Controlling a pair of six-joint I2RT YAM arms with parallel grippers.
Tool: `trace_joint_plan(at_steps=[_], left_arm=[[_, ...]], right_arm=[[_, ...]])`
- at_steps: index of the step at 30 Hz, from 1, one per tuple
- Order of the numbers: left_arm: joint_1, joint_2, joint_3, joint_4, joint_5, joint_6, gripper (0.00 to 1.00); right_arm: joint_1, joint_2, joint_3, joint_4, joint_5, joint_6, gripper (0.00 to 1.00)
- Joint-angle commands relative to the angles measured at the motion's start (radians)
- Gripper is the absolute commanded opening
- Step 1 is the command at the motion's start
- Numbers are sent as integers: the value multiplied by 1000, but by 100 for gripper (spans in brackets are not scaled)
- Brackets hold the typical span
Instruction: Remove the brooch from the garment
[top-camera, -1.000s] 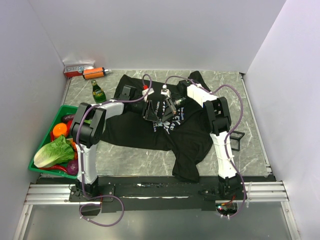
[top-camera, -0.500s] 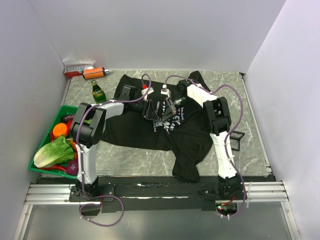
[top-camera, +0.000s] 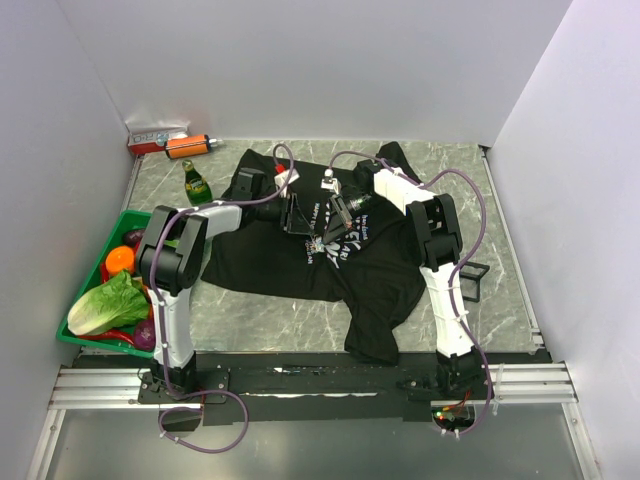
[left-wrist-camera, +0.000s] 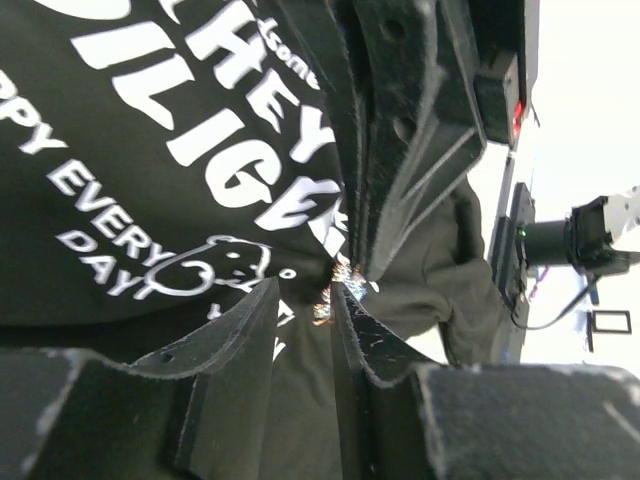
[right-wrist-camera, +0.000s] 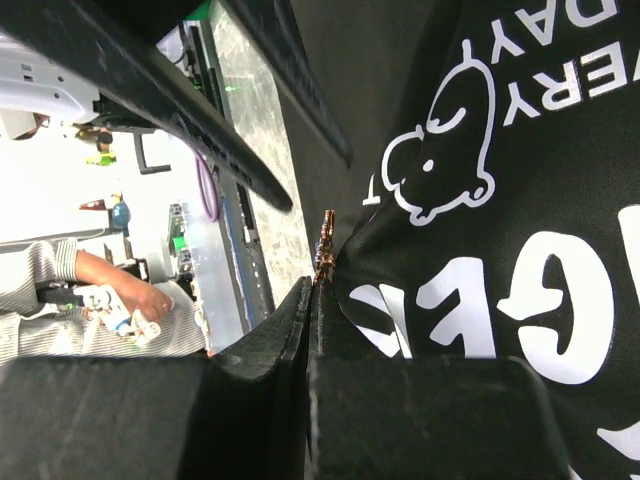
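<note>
Grey marble table (top-camera: 270, 320), white walls (top-camera: 330, 70); garment (top-camera: 270, 260) spread; left gripper (left-wrist-camera: 302, 292) parted; right gripper (right-wrist-camera: 312, 288) pinching brooch (right-wrist-camera: 325, 242)

TABLE (top-camera: 500, 250): black garment (top-camera: 260, 265) lies spread, white lettering up | ARMS: left gripper (top-camera: 308, 232) and right gripper (top-camera: 328, 232) converge on glinting brooch (top-camera: 318, 244) at chest print | LEFT: green tray (top-camera: 125, 214) of produce, bottle (top-camera: 196, 186) upright

Black garment (top-camera: 270, 265), white block lettering and a white outlined animal across the chest. Glittering gold-toned brooch (right-wrist-camera: 323, 245). Grey marbled table (top-camera: 300, 318). Far left, dark green bottle (top-camera: 196, 185). Left, green tray (top-camera: 133, 214) with pale green lettuce (top-camera: 108, 303) and an orange fruit (top-camera: 120, 259).
</note>
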Motion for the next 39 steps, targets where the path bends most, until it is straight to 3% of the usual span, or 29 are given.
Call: trace_joint_plan(at_steps=[1,9,24,30,32,33,37,39], left_arm=[[-23,-33,-3,-27,60,45,33],[-34,-13,22,-66,68,72,32],[-37,-12,20,-118,82,103,22],[-48,-1,37,-135,114,123,12],[-48,-1,42,-138,114,126,4],[-48,-2,42,-139,109,124,1],[-40,-5,54,-164,125,118,1],[-36,-4,63,-176,137,114,1]], right_arm=[[2,-26,16,-12,-42,0,0],[2,-24,19,-7,-40,7,0],[4,-15,30,0,-36,16,0],[2,-11,28,11,-22,25,0],[2,-9,28,16,-19,36,1],[4,-11,35,22,-19,42,2],[-7,-46,76,-3,64,-11,34],[-19,-116,70,-3,102,-55,41]])
